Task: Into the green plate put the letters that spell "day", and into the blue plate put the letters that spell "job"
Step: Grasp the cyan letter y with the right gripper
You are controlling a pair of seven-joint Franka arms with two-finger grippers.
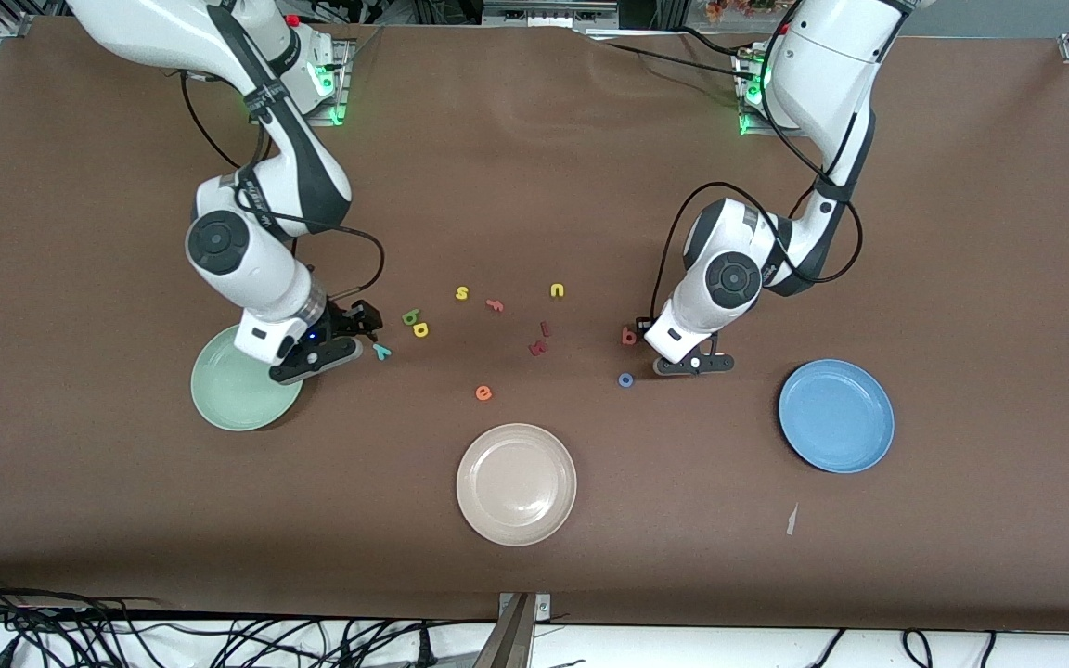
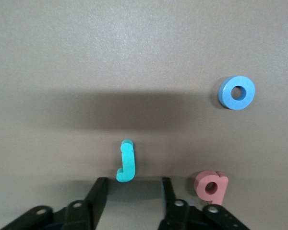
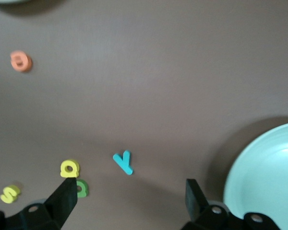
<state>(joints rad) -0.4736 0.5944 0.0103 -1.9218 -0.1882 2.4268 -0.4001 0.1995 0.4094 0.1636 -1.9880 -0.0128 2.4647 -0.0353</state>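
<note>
Left wrist view: the teal "j" (image 2: pixel 126 161) is framed by the half-spread left tool (image 2: pixel 133 188), while the right tool (image 3: pixel 132 192) is held wide by the green plate (image 3: pixel 266 177).

Two white arms with dark grey joint caps, looped black cables, green-lit bases; black two-finger grippers are fitted.

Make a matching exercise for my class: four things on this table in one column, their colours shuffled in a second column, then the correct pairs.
Column one:
1. letter "j"
2. letter "o"
3. letter "b"
4. letter "a"

Column two:
A. yellow
B. teal
C. salmon-red
D. blue

Pairs: 1-B, 2-D, 3-C, 4-A
</note>
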